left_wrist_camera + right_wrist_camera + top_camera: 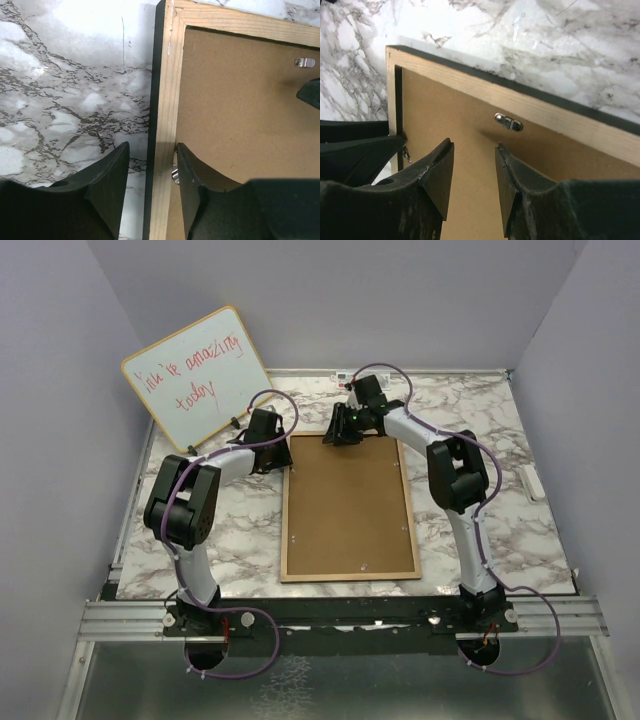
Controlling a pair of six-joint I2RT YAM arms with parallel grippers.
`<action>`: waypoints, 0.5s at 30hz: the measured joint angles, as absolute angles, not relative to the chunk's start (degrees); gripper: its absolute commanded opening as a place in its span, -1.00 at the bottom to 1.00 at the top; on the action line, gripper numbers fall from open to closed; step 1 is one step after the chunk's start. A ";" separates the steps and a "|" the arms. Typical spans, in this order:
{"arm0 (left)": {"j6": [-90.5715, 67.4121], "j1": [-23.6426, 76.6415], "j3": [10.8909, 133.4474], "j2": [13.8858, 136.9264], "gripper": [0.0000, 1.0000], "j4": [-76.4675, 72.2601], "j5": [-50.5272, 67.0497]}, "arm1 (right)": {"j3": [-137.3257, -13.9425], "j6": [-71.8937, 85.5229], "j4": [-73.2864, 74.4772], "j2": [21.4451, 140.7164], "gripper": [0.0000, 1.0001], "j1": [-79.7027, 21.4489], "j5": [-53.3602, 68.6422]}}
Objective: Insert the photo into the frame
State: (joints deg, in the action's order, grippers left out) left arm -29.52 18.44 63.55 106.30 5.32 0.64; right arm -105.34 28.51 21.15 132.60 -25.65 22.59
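Note:
The frame (284, 530) lies flat on the table with its light wood face up and black outer edge showing. A plain brown board (347, 505) fills its opening. The photo is hidden or out of view. My left gripper (278, 455) is open at the far left corner and straddles the left rail (167, 100): one finger is over the marble, the other inside by a metal clip (175, 174). My right gripper (338, 437) is open and empty, low over the board (470, 115) just below the far rail (545, 107) and its clip (508, 121).
A wood-edged whiteboard (197, 373) with red handwriting leans at the back left. The marble table (480, 530) has grey walls on three sides. The two grippers are close together at the frame's far left corner.

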 measured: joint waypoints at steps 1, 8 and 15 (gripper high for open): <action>-29.32 18.44 63.55 106.43 -0.17 5.37 0.51 | -105.95 28.47 21.52 133.16 -0.15 -25.65 22.46; -28.14 18.37 63.55 106.54 -0.22 5.21 0.40 | -111.07 27.88 22.70 136.35 -0.15 -25.50 21.96; -27.77 18.39 63.55 106.67 -0.22 5.08 0.43 | -111.72 26.98 23.83 136.66 -0.16 -25.43 20.27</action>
State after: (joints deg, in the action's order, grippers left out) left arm -27.77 18.39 63.55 106.67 5.08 0.43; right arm -111.72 26.98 23.83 136.66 -25.43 20.27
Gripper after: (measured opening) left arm 0.391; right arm 0.422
